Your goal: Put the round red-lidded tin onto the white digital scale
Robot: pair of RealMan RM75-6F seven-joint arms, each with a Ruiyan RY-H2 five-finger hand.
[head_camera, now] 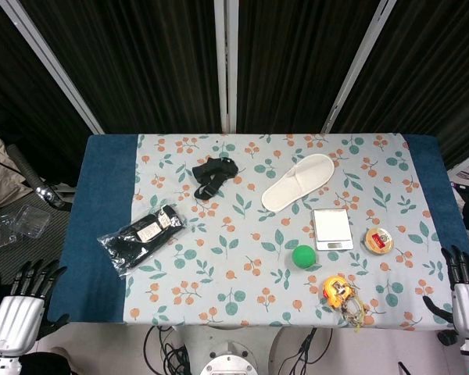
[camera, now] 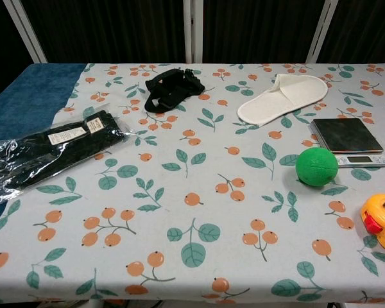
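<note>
a: right hand (head_camera: 467, 291) sits off the bench's near right corner, fingers spread apart and holding nothing. left hand (head_camera: 23, 301) is the same off the near left corner, fingers apart, nothing in it. neither shows in the chest view.

b: and the tin?

a: the round red-lidded tin (head_camera: 378, 240) lies flat toward the right edge of the bench, in the nearer half. the head view shows it; the chest view cuts it off. the white digital scale (head_camera: 331, 228) is just beside it on the side toward the bench's middle, with a narrow gap, not touching. its readout strip faces the near edge.

b: so which arm?

a: the right, by my reading. the tin lies inward from the right hand and a little toward the far edge, near it, while the left hand is well apart across the whole bench. being round, the tin has no long axis to line up with, so any approach angle should serve.

b: anything in the way?

a: a green ball (head_camera: 302, 256) rests just off the scale's near left corner, and a yellow tape measure (head_camera: 338, 290) lies by the near edge, between the right hand and the ball. further off are a white slipper (head_camera: 298, 180), a black strap (head_camera: 211, 176) and a bagged black item (head_camera: 143, 237) toward the left. the carry from tin to scale is short and runs away from the right edge.
</note>
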